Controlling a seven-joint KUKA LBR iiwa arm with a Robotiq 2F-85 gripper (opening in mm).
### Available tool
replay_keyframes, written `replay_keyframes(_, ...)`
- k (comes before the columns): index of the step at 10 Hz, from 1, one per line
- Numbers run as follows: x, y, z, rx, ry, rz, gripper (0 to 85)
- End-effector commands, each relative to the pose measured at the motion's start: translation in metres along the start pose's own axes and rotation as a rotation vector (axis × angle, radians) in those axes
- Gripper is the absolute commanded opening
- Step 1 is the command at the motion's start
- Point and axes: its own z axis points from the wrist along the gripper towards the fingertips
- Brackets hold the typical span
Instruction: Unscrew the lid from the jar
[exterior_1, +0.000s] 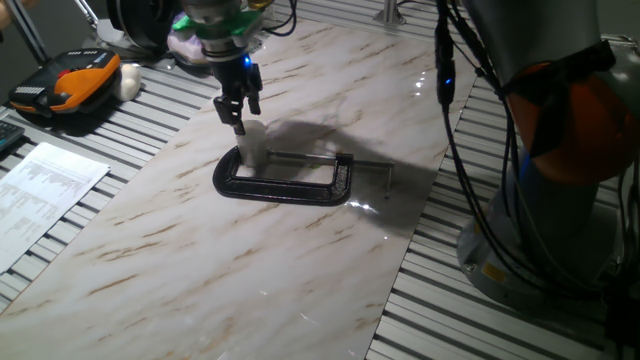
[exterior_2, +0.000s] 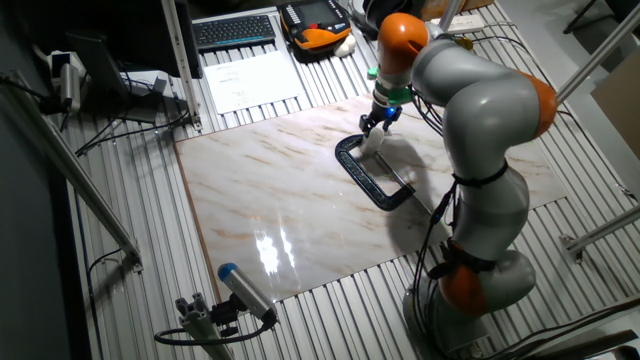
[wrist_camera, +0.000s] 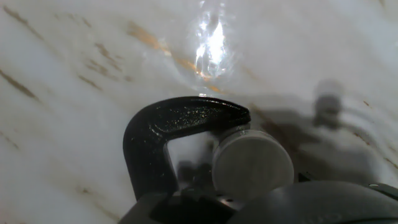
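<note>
We see the jar (exterior_1: 252, 147) standing upright on the marble surface (exterior_1: 200, 250), pinched in the mouth of a black clamp (exterior_1: 290, 185) that lies flat there. The lid (wrist_camera: 252, 165) sits on top of the jar, a pale round disc in the hand view, right beside the clamp's curved end. The tool (exterior_1: 238, 118) hangs directly over the jar, its fingers wide apart and pointing down at the lid; we cannot tell whether they touch or grip it. The clamp's screw bar and handle stretch away from the jar on the far side. Well away from the clamp, off the marble, lie a printed sheet (exterior_1: 45, 190), an orange and black handset (exterior_1: 65, 85) and a keyboard (exterior_2: 235, 30). The robot's grey arm (exterior_2: 480, 110) arches above the clamp, throwing a shadow beside it.
</note>
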Motion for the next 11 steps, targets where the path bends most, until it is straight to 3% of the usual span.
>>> replay_keyframes(1,0.0,-0.0003,0.0003,0.004,-0.018,-0.022,51.0)
replay_keyframes(3,0.0008,-0.0003,0.0005,0.006,0.005,-0.077,51.0)
replay_keyframes(4,0.0012,-0.0004,0.0002,0.007,-0.031,-0.087,51.0)
replay_keyframes(5,0.0011,-0.0004,0.0004,0.002,-0.042,-0.097,51.0)
replay_keyframes(7,0.0008,0.0004,0.0008,0.0,-0.032,-0.107,51.0)
replay_keyframes(8,0.001,0.0002,0.0007,0.005,-0.036,-0.118,68.0)
replay_keyframes(9,0.0013,0.0002,0.0006,0.016,-0.049,-0.138,68.0)
replay_keyframes(10,0.0015,0.0002,0.0006,0.011,-0.037,-0.153,51.0)
replay_keyframes(11,0.0015,0.0002,0.0009,0.015,-0.019,-0.172,68.0)
